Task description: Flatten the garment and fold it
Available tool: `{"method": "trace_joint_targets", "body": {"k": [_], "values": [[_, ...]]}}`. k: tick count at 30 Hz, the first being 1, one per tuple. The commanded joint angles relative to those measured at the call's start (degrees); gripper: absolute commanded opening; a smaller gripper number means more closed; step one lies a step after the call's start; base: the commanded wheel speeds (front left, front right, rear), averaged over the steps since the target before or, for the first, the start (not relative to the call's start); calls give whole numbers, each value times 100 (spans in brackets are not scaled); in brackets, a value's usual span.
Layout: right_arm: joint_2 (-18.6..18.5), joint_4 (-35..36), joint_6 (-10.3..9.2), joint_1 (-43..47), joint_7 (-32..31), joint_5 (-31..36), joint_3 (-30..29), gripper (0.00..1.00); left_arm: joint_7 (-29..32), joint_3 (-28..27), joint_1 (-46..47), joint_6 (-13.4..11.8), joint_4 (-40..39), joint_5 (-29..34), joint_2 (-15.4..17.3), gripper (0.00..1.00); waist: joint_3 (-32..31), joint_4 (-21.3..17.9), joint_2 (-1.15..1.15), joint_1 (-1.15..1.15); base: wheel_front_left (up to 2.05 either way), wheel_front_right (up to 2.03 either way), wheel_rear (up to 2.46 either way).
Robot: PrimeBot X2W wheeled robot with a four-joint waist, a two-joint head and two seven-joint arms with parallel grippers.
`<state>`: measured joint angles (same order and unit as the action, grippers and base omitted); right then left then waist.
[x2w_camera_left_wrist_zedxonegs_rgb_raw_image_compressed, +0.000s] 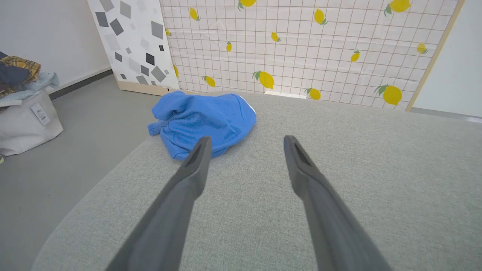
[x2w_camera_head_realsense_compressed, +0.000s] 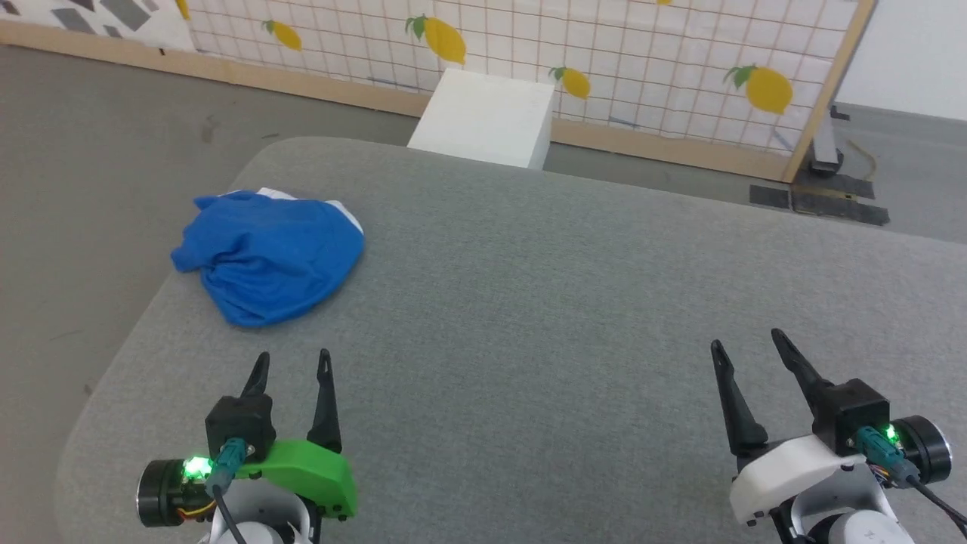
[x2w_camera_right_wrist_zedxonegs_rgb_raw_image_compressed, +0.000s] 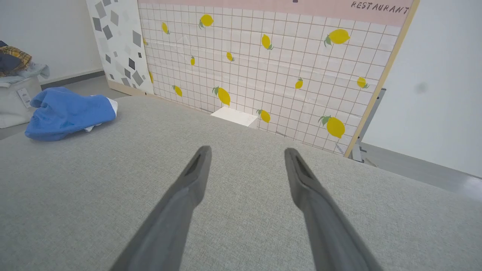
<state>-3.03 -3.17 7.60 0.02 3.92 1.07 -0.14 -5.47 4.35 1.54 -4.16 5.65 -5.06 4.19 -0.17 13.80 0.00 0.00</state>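
Note:
The garment (x2w_camera_head_realsense_compressed: 268, 253) is a crumpled heap of bright blue fabric with a white edge showing at its far side, lying near the left edge of the grey padded table (x2w_camera_head_realsense_compressed: 566, 302). My left gripper (x2w_camera_head_realsense_compressed: 293, 363) stands open just in front of the heap, a short gap away, nothing between its fingers. In the left wrist view the garment (x2w_camera_left_wrist_zedxonegs_rgb_raw_image_compressed: 205, 122) lies just beyond the left fingertip (x2w_camera_left_wrist_zedxonegs_rgb_raw_image_compressed: 201, 145). My right gripper (x2w_camera_head_realsense_compressed: 748, 341) is open over the table's right front, far from the garment (x2w_camera_right_wrist_zedxonegs_rgb_raw_image_compressed: 67, 113), which shows at the far left of the right wrist view.
A white box (x2w_camera_head_realsense_compressed: 487, 117) stands on the floor behind the table, before a lemon-patterned screen (x2w_camera_head_realsense_compressed: 604, 53). A white bag of clothes (x2w_camera_left_wrist_zedxonegs_rgb_raw_image_compressed: 22, 109) sits on the floor to the left. The table's left edge (x2w_camera_head_realsense_compressed: 136, 347) drops off close to the garment.

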Motion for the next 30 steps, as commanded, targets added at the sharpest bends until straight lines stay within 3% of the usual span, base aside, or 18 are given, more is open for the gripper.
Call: {"method": "trace_joint_targets", "body": {"k": [1, 30], "values": [[6, -36, -4, -87, 64, 60, 8, 100, -61, 21, 123, -52, 44, -36, 57, 100, -1, 101, 0, 0, 0, 0, 0], [9, -266, -7, -210, 359, 147, 42, 100, -360, 250, 174, -439, 289, -389, 233, 100, -11, 932, 0, 0, 0, 0, 0]]}}
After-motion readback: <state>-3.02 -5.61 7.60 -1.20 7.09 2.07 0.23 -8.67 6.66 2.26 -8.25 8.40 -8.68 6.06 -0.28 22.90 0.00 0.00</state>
